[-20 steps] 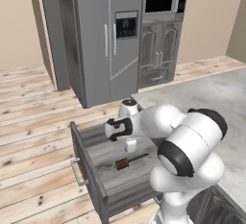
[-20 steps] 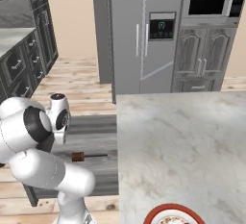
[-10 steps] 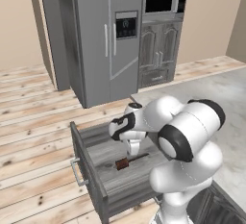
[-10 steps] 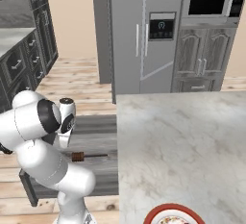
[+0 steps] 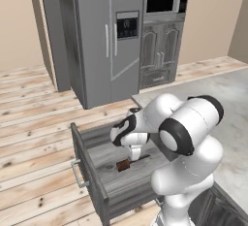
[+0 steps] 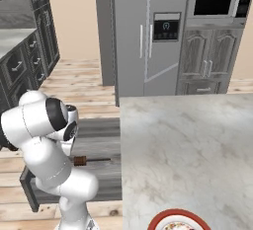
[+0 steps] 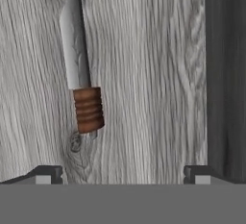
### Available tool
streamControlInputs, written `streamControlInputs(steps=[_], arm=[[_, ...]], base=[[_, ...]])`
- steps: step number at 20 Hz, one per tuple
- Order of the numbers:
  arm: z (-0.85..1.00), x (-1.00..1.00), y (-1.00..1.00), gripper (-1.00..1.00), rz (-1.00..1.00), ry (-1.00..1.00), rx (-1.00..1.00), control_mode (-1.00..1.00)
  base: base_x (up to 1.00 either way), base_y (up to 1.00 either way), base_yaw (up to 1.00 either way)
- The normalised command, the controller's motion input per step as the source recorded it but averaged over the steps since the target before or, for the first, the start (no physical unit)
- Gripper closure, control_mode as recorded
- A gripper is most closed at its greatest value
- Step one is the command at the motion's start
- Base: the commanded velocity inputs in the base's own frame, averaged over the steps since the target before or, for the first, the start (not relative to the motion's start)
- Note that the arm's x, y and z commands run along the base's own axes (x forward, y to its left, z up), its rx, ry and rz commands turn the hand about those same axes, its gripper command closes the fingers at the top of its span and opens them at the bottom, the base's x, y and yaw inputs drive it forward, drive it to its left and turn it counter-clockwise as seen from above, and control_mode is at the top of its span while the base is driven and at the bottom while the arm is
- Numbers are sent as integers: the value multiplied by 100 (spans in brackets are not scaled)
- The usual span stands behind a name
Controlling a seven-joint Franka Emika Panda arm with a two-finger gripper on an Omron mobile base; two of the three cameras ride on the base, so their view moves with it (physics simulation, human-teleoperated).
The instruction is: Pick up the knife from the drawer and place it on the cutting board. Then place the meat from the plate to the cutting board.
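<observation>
Fig.: pick-up approach, step 1 of task. The drawer (image 5: 99, 164) stands pulled out from the cabinet, w/ the knife (image 7: 81, 88) lying flat on its wood-grain floor, roughly mid-drawer; reddish-brown handle (image 5: 123, 165) toward the drawer front, thin blade pointing back toward the bench (image 6: 197, 145). The tool (image 7: 122, 174) hangs above the drawer w/ its jaws spread wide and nothing between them; in the hand view both fingertips (image 7: 48, 174) sit below the knife handle, so the knife lies off the tool's centre line, nearer one fingertip than the other. The plate (image 6: 177, 220) rests at the bench's near edge, well apart from the drawer; what it carries is too cropped to tell. Risks, as judged: (a) descent w/o re-centring → one finger lands on the handle or blade and pushes the knife aside, no grip; (b) knife is slim and flat on the floor → fingers may close above it or skid off; (c) a dark drawer wall (image 7: 225, 74) stands close beside the tool → possible collision if the tool shifts that way; (d) a grip at the handle end only → blade may droop or swing on the lift.
</observation>
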Motion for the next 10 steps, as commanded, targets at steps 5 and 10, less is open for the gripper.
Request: streamControlInputs(steps=[5,10], arm=[[-11,0,-1,-100,5,0,0,-100],[-4,0,-5,-100,10,0,0,-100]], base=[[0,0,0],[0,0,0]])
